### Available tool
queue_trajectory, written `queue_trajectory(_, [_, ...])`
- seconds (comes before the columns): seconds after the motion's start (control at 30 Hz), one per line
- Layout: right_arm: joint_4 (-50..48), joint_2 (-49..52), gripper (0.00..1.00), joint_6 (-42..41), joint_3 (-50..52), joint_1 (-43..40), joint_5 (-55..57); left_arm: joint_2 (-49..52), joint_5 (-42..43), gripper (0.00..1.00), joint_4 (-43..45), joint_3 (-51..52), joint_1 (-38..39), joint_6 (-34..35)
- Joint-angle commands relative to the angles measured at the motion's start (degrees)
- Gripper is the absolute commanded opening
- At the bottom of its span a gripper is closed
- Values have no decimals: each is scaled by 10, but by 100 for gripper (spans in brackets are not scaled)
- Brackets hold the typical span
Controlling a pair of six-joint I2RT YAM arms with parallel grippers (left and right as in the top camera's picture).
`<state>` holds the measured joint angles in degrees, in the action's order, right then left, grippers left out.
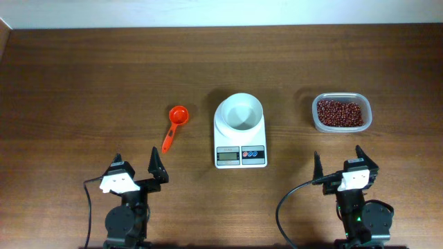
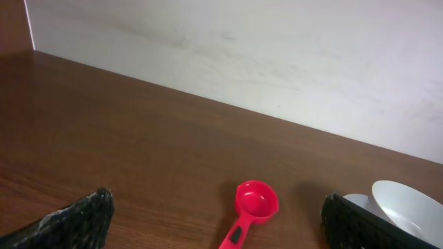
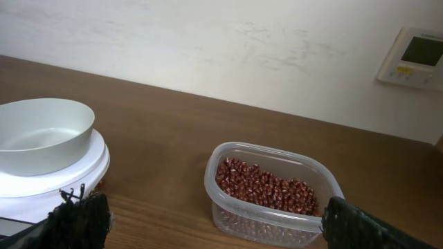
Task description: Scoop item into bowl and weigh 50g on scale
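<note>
Findings: left claw [image 1: 137,163] and right claw [image 1: 338,162] gape wide, both empty. The bowl [image 1: 239,111] sits on the scale [image 1: 240,158]. The beans [image 1: 340,113] lie in the tub [image 1: 368,119] at 3 o'clock, the scoop [image 1: 174,125] at 9. Risks: the flat handle may slip, and heaped scoops may overshoot 50g.

Wide table [image 1: 83,76] gaps lie between scoop [image 1: 176,125], scale [image 1: 240,156] and tub [image 1: 340,114].

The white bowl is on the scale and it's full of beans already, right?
Not quite. The bowl does sit on the scale, but it is empty. The overhead view shows the beans in the clear tub off to the side.
</note>
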<state>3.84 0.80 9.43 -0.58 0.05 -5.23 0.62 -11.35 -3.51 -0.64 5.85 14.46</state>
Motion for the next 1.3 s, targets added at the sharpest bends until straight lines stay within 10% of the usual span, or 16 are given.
queue_trajectory(0.0, [3,-4,99,-2,3,3,-3,-2,-2,99,-2,1,-3,-9])
queue_trajectory(1.07, [3,-4,99,-2,3,3,-3,-2,3,99,-7,-4,-3,-9])
queue_trajectory(1.27, [3,-4,99,-2,3,4,-3,59,32,99,-235,-219,-3,-9])
